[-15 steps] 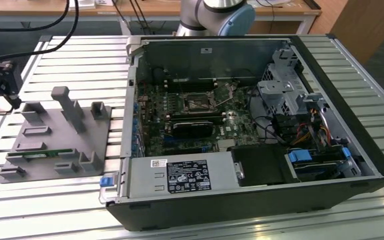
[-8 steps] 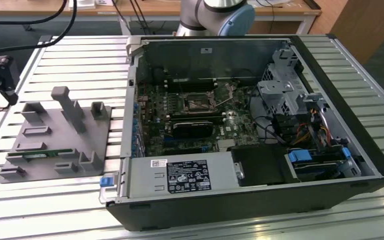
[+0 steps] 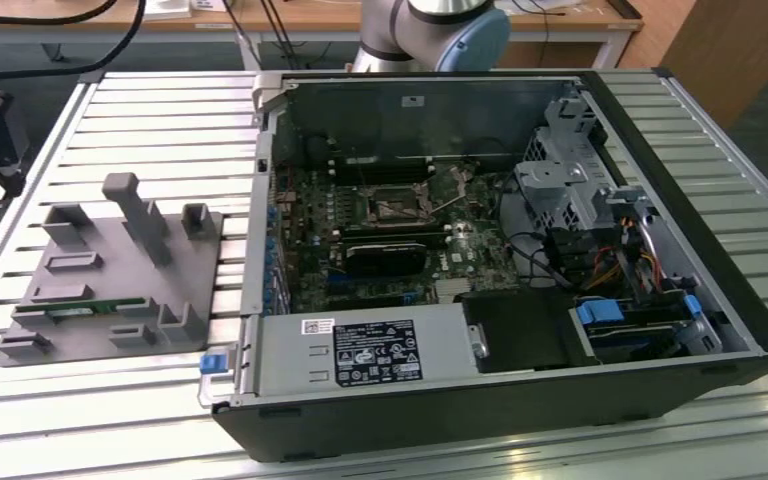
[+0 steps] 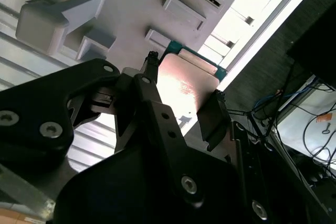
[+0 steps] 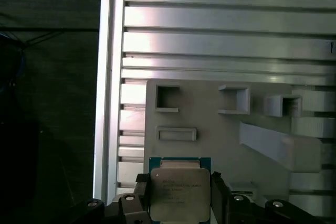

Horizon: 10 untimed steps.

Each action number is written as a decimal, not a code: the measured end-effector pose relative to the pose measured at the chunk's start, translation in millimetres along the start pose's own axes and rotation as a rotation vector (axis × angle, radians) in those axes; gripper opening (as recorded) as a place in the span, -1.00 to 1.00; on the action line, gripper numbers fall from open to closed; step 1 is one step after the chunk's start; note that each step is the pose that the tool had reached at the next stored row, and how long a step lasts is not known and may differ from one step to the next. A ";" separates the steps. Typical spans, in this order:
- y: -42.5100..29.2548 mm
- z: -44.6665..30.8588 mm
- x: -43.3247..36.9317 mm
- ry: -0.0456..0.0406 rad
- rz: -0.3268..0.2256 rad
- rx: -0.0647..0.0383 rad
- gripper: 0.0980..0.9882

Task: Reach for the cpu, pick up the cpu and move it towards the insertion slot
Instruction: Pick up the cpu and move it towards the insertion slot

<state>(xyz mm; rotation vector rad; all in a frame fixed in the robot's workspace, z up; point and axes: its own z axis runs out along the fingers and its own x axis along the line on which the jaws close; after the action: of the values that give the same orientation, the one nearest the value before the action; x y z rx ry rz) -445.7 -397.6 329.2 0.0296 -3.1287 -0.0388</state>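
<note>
Silver slats of the desk (image 3: 131, 100) carry an open computer case (image 3: 491, 425) in the exterior view. A grey tray (image 3: 104, 270) lies just beside the case on the exterior view's left, with a thin green memory stick (image 3: 75, 311) resting in it. Inside the case the insertion slot (image 3: 395, 208) sits on the circuit board, a metal frame around a dark square, and a black heatsink block (image 3: 384, 258) is just beside it. The arm (image 3: 431, 30) stands behind the case.

In the second wrist view the pincer (image 4: 185, 77) is clamped on the cpu (image 4: 184, 90), with a black finger (image 4: 212, 119) pressed against each of two opposite edges. The silver top catches the light. The grey tray lies beyond the fingertips, and the cpu seems lifted off it, though the angle makes that hard to judge.

In the first wrist view the cpu sits gripped between the fingers, silver top showing and a green rim at its far edge. Past the pincer's tips come the tray's square pockets and ribs, then the desk slats.
</note>
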 end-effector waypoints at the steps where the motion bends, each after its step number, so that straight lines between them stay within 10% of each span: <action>1: 0.1 -2.4 0.0 -0.0001 0.000 0.000 0.00; 10: 1.0 -24.8 0.3 0.0000 0.000 0.001 0.00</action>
<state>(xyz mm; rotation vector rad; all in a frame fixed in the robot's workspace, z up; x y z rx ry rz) -445.7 -397.2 354.1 0.0296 -3.1287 -0.0379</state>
